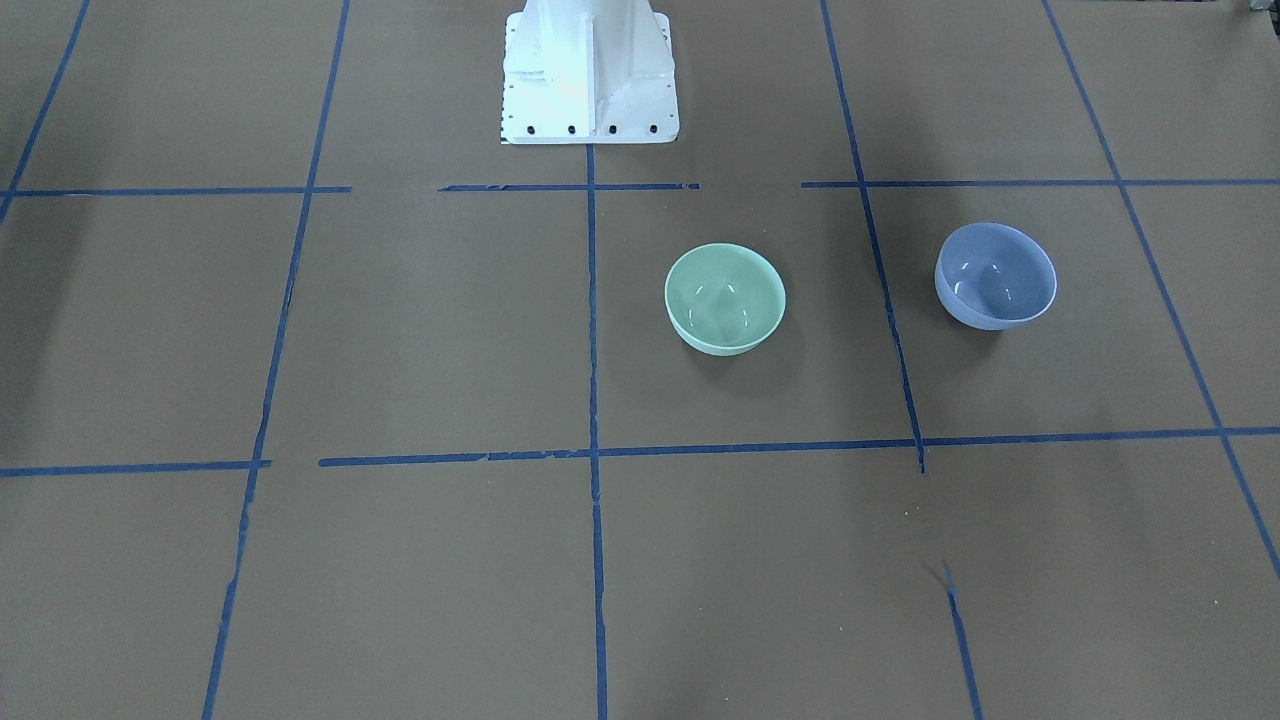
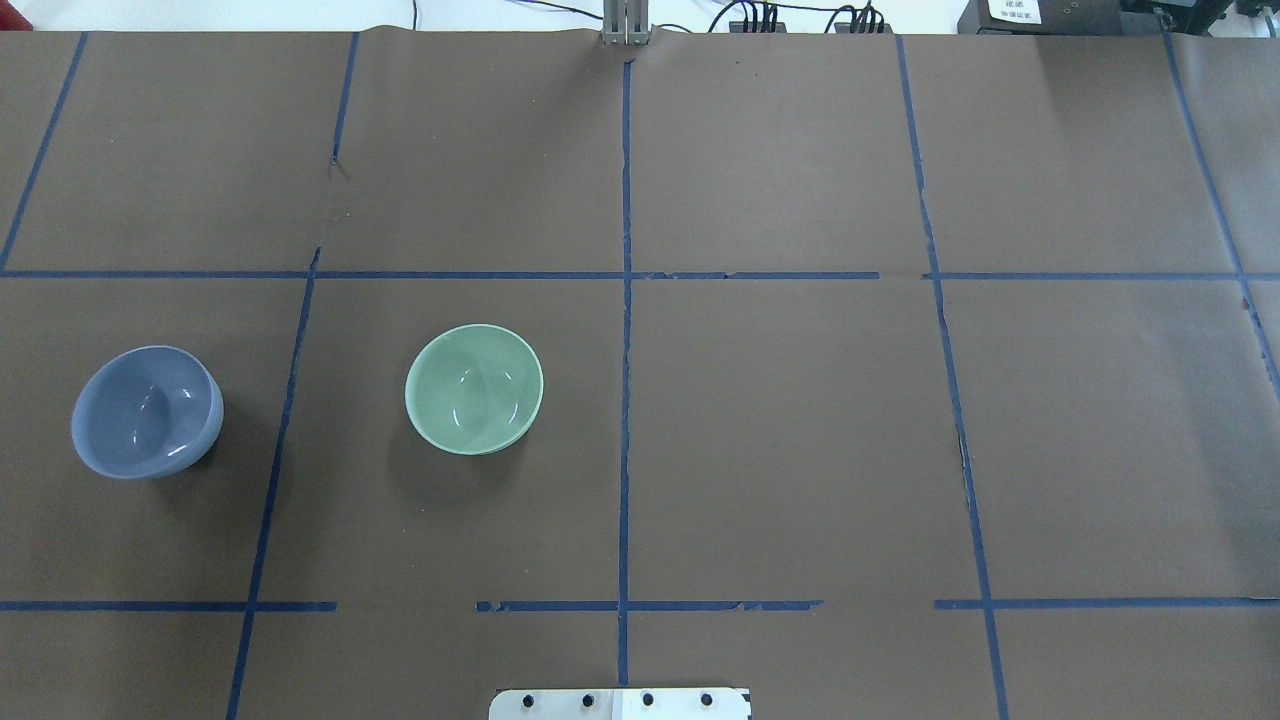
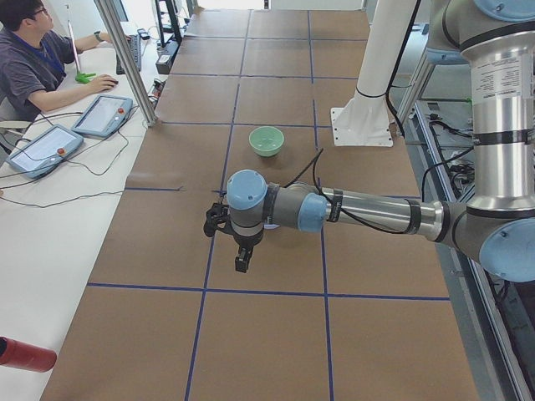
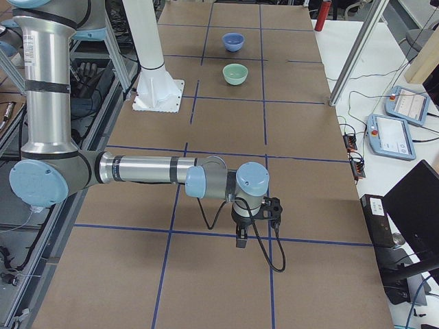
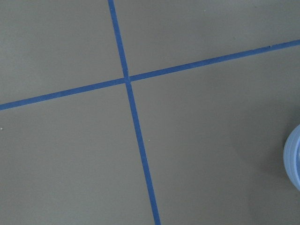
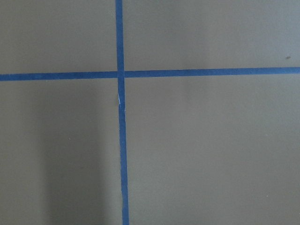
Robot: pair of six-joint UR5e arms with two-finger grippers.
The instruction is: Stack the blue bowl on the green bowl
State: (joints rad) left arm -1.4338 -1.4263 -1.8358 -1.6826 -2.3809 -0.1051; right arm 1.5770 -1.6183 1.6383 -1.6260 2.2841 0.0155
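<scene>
The blue bowl point(image 1: 995, 276) stands upright and empty on the brown table, on the robot's left side point(image 2: 147, 411). The green bowl point(image 1: 725, 298) stands upright and empty about a bowl's width to its side, nearer the table's middle point(image 2: 474, 388). The two are apart. The blue bowl's rim point(image 5: 294, 161) shows at the right edge of the left wrist view. My left gripper point(image 3: 242, 266) hangs over the table, pointing down, and shows only in the exterior left view. My right gripper point(image 4: 241, 241) shows only in the exterior right view, far from both bowls point(image 4: 233, 42). I cannot tell whether either is open.
Blue tape lines divide the brown table point(image 2: 800, 450) into squares. The white robot pedestal point(image 1: 588, 70) stands at the near middle edge. An operator point(image 3: 33, 58) sits at a side desk with tablets point(image 3: 100, 113). A red object point(image 3: 23, 355) lies beside the table.
</scene>
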